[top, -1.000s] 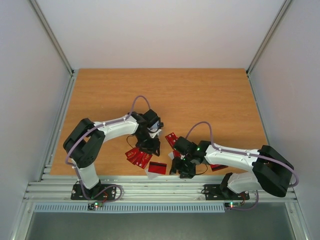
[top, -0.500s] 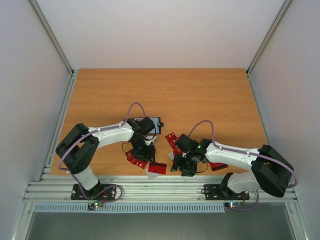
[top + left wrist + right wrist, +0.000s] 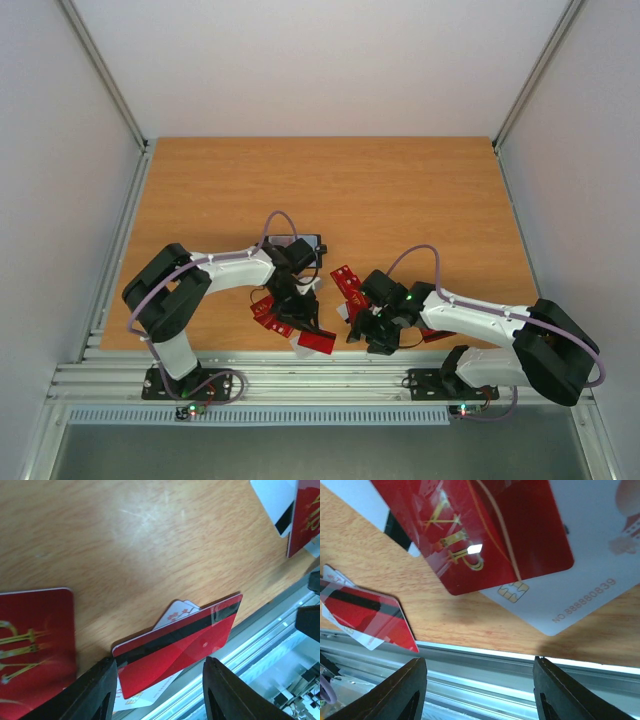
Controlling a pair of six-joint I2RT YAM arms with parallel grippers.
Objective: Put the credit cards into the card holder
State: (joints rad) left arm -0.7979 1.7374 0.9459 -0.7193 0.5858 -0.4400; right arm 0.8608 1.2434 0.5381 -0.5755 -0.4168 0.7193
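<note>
from here i judge the job barely begun: i see no card in the holder (image 3: 308, 244), and the cards (image 3: 270, 312) lie loose on the surface (image 3: 400, 190) around both arms. by my count almost all of the work is left, namely lifting each card, carrying it over and sliding it into a pocket.

the left pincer (image 3: 159, 667) has its jaws apart and clamps nothing. a red striped card (image 3: 185, 642) lies flat just ahead of it, its near corner reaching in between the fingers. it rests on a pale card (image 3: 175, 615) and hangs a little over the rail (image 3: 280, 630). another red card with gold marks sits to the left of this pincer. the holder is beyond the pincer, partly hidden behind the left wrist, so i cannot tell whether it lies open or folded.

the right pincer (image 3: 479, 662) is also apart and empty, hanging over the rail. ahead of it a red vip card (image 3: 485, 535) overlaps a white numbered card (image 3: 590, 575) with a gold chip. the striped card shows off to its left.

the cards look thin, glossy and flat to the wood. i expect them to be hard to pinch, except where an edge overhangs. the holder reads as a small black case with a greyish face, a good deal bigger than a card.
</note>
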